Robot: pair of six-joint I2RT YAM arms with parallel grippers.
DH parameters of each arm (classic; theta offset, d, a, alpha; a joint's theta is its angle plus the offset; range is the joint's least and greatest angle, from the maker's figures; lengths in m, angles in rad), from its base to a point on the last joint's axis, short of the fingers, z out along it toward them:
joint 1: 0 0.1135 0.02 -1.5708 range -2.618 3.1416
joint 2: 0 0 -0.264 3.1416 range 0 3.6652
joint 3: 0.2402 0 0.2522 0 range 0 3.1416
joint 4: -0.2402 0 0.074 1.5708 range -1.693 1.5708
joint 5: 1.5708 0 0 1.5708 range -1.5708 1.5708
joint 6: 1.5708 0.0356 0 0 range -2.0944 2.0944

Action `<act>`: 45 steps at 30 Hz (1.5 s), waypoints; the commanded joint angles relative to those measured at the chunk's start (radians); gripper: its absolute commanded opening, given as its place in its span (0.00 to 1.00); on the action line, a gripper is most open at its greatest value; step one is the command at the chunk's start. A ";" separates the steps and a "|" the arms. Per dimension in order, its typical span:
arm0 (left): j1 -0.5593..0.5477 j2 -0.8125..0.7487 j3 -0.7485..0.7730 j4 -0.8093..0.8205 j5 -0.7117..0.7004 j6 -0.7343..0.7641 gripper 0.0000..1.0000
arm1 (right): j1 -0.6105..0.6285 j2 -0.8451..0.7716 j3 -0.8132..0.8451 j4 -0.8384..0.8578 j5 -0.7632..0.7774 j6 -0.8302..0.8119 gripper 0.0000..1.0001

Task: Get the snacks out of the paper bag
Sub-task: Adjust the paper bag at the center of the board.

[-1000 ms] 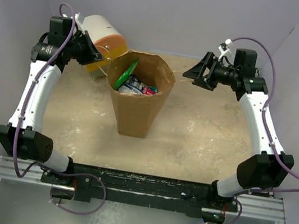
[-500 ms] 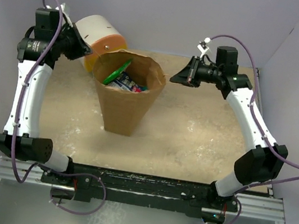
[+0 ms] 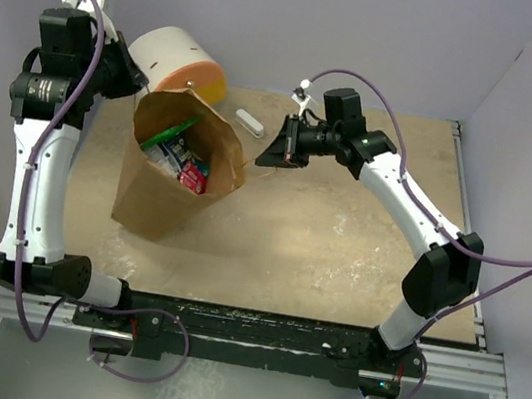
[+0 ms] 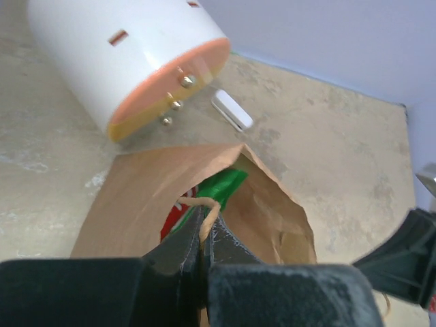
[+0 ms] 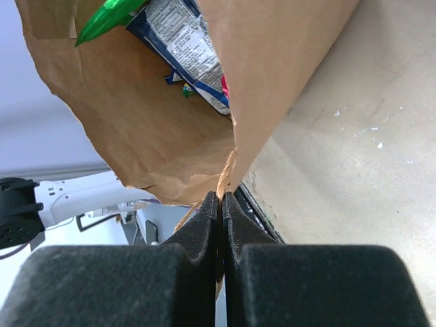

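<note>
The brown paper bag (image 3: 150, 196) hangs tilted over the left of the table, mouth up and open. Inside lie the snacks: a green chip bag (image 3: 170, 132), a blue-white pouch (image 3: 174, 157) and a red packet (image 3: 194, 179). My left gripper (image 3: 143, 89) is shut on the bag's twisted handle (image 4: 204, 206) at the far-left rim. My right gripper (image 3: 264, 155) is shut on the opposite handle (image 5: 227, 174) at the right rim. The right wrist view looks into the bag (image 5: 272, 68) at the green chip bag (image 5: 109, 17) and the pouch (image 5: 184, 48).
A white-and-orange cylinder (image 3: 178, 61) lies on its side behind the bag. A small white bar (image 3: 250, 122) rests on the table between the cylinder and my right gripper. The tan tabletop (image 3: 340, 242) spreads to the right; purple walls close in on the sides.
The right gripper has shut on the bag's right handle. Both arms have swung left, carrying the bag left and tilting it.
</note>
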 commanded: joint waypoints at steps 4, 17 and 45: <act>0.007 -0.216 -0.324 0.380 0.321 -0.004 0.00 | -0.009 -0.105 -0.133 -0.036 0.078 -0.085 0.00; -0.159 -0.428 -0.736 0.551 0.421 -0.244 0.00 | -0.011 -0.348 -0.514 0.059 0.316 -0.091 0.00; -0.210 -0.467 -0.896 0.599 0.501 -0.483 0.00 | 0.025 -0.432 -0.571 0.290 0.302 0.396 0.53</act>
